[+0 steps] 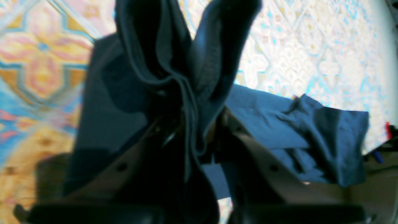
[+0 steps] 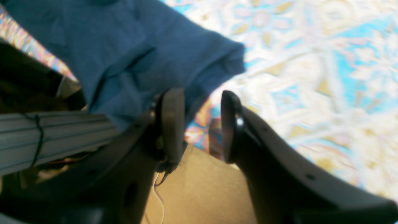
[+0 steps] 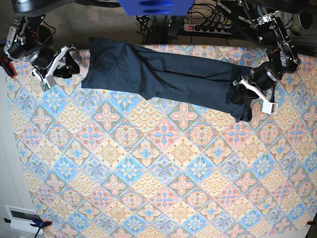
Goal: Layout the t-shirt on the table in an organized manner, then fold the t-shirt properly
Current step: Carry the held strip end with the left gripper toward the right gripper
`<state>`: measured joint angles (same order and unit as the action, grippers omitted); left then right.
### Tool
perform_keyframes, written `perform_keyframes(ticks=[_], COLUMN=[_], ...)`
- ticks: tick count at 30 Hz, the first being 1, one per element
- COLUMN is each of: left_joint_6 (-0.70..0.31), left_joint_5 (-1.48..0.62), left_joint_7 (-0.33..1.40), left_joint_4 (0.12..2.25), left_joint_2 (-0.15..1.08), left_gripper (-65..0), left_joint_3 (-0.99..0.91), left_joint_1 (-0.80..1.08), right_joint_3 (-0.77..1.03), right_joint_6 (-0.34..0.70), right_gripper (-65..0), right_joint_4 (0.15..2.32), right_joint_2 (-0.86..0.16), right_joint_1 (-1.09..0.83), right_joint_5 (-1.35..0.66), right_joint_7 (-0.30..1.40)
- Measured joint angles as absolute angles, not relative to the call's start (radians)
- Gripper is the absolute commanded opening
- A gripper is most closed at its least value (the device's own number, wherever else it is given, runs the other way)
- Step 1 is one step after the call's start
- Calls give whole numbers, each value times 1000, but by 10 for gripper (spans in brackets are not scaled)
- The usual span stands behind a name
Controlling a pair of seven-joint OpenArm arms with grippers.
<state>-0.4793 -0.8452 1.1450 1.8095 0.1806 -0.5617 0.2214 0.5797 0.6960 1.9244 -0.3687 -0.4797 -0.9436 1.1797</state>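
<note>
The dark navy t-shirt lies stretched in a long band along the far side of the table. At its right end in the base view, my left gripper is shut on a bunched fold. The left wrist view shows that fabric rising in folds out of my left gripper. At the other end my right gripper sits just beside the t-shirt's edge. In the right wrist view my right gripper is open with patterned table showing in the gap, and the t-shirt lies just past the fingertips.
A power strip with cables lies on the floor behind the table's far edge. A blue part hangs at top centre. A white box sits off the near left corner. A grey rail runs beside my right gripper.
</note>
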Motion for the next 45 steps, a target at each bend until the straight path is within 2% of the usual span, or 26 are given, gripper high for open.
perform_keyframes(ticks=[5,11,20,28,34,39,45], left_joint_6=[-479,-479,-475,-476,-480,-553,-555], left_joint_5=[-840,-838,-834,-839,-841,-1007,-1082], left_joint_7=[1153,1152,1144,1145,1151,1218,1230], left_joint_4=[1807,1802,1637,1636,1668,1745,1740], left_joint_2=[129,122,130,138,142,169,262], left_gripper=[-647,-646,-641,-529,-469,-449,-450], left_joint_3=[-557,-445,-356,-290,-256,-255,-340], left_joint_1=[221,218,186,156,162,169,190], right_joint_3=[649,651,646,646,645,645,643], right_joint_6=[696,696,696,696,696,696,696], right_gripper=[-460,-460,-460,-460,-460,-460,-460], right_joint_4=[1924,1924,1924,1924,1924,1924,1924], right_joint_2=[-371,-371,-369,-369,-368,-368,-341], right_joint_1=[-483,-484,-484,-484,-485,-485,-486], right_joint_5=[-944,-944,-947,-947,-947,-947,-947], right_joint_7=[1183,1184,1191,1190,1190,1191,1192])
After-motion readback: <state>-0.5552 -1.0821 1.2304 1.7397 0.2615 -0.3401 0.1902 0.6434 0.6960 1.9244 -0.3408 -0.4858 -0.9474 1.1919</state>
